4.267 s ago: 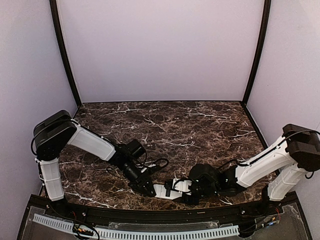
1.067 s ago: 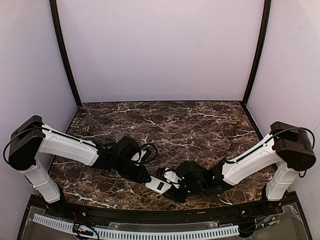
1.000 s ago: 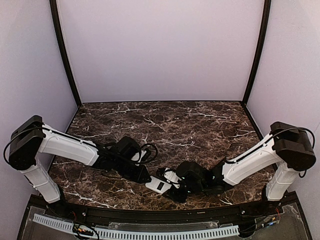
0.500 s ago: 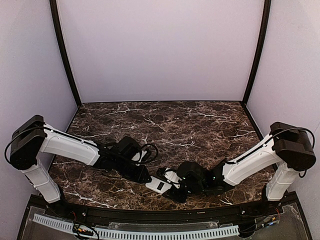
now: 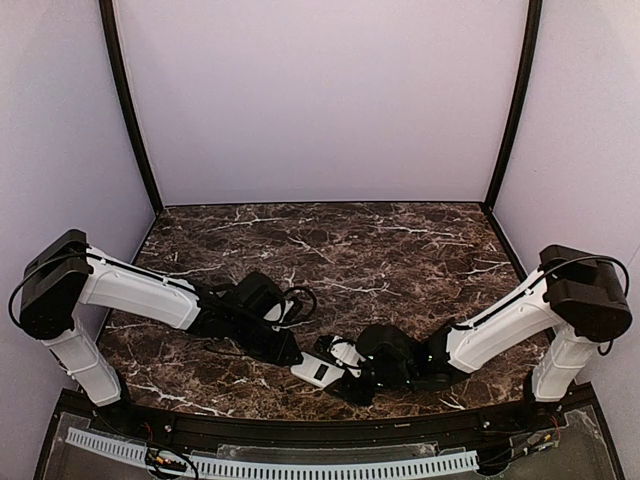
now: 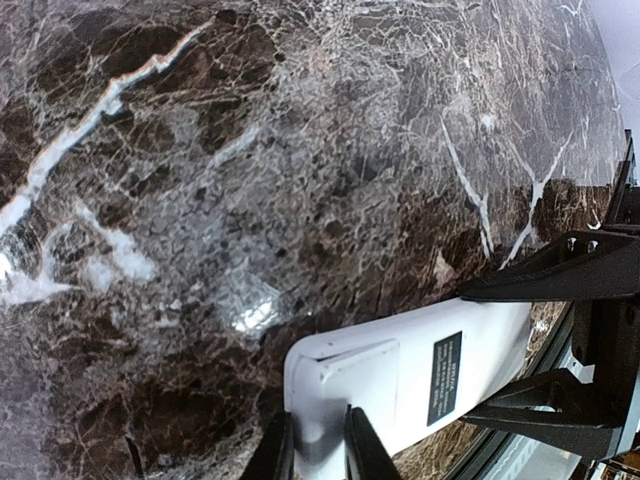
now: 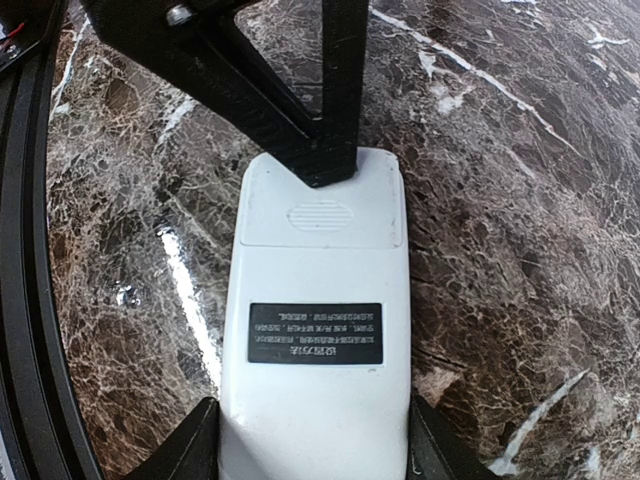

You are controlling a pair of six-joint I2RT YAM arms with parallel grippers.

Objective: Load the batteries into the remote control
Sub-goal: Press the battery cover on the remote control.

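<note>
The remote control [image 5: 320, 370] lies back-up near the table's front edge, white with a black label [image 7: 315, 333]. My right gripper [image 7: 313, 450] is shut on its sides, one finger [image 7: 195, 445] on each long edge. The battery cover [image 7: 320, 210] sits in place at the far end. My left gripper [image 6: 318, 450] has its jaws almost together, and its tips rest on that covered end [image 6: 360, 365]; in the right wrist view the left gripper [image 7: 330, 150] touches the cover's top edge. The batteries are out of view.
The dark marble table [image 5: 380, 250] stretches back to the lilac walls. The black front rail [image 5: 300, 430] runs close in front of the remote, and both arms crowd the near middle.
Since about four seconds ago the remote and both grippers have shifted left and the left gripper has moved back a little. Over the last second nothing visibly moves.
</note>
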